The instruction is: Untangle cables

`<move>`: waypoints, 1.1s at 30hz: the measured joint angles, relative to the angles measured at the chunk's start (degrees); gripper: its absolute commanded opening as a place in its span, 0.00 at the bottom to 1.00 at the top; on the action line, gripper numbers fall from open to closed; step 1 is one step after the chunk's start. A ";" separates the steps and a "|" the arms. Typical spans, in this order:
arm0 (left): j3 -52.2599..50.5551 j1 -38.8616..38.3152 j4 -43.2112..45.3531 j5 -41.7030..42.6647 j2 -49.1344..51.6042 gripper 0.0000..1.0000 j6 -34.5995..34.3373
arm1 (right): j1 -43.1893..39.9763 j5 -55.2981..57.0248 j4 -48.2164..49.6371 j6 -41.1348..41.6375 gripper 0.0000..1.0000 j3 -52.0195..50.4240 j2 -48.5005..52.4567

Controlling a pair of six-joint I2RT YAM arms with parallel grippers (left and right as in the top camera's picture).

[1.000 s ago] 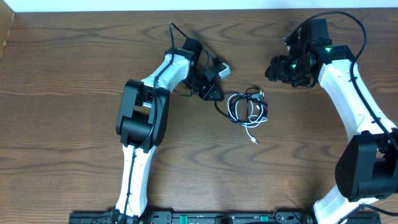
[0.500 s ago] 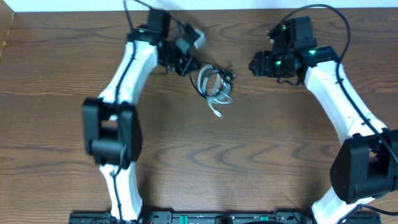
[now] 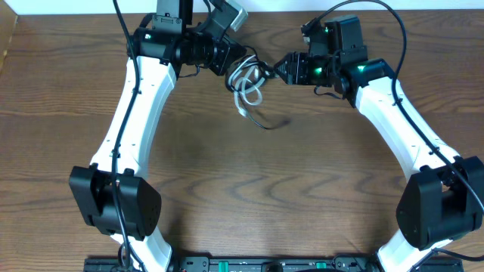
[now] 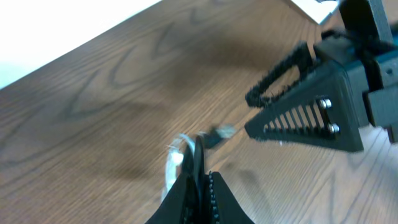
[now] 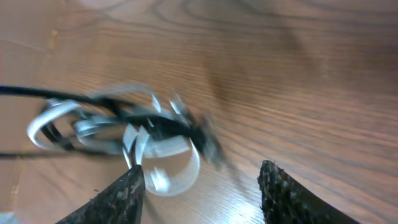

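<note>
From where I stand, the left gripper has its fingers pressed tight together, pinching the top of the cables, with a black strand running straight into the fingertips and a white one just beside it. The bundle stretches away from the left gripper toward the near side of the table, so its long axis runs roughly far to near. The white cable makes several loose loops just below the left gripper, and a pale end of it points toward the near side. The black cable trails out past those loops, the part farthest from the left gripper, and its tail curls off sideways, away from the left arm. The wrist pictures are blurred, so I cannot say whether the loops touch the wood. The right gripper faces the left gripper from the other side of the bundle. Its fingers are spread apart around nothing, the loops lying just ahead of the gap.
</note>
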 measured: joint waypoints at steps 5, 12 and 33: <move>0.00 0.02 1.57 0.00 0.00 0.07 -6.23 | 0.00 -1.70 0.00 1.81 0.52 0.00 0.00; 0.00 0.15 2.05 -0.02 0.00 0.07 -13.68 | 0.00 -4.57 2.80 2.49 0.52 0.00 0.00; 0.00 0.15 8.57 0.00 0.00 0.07 -52.76 | 5.01 -3.54 6.93 12.87 0.60 0.00 0.00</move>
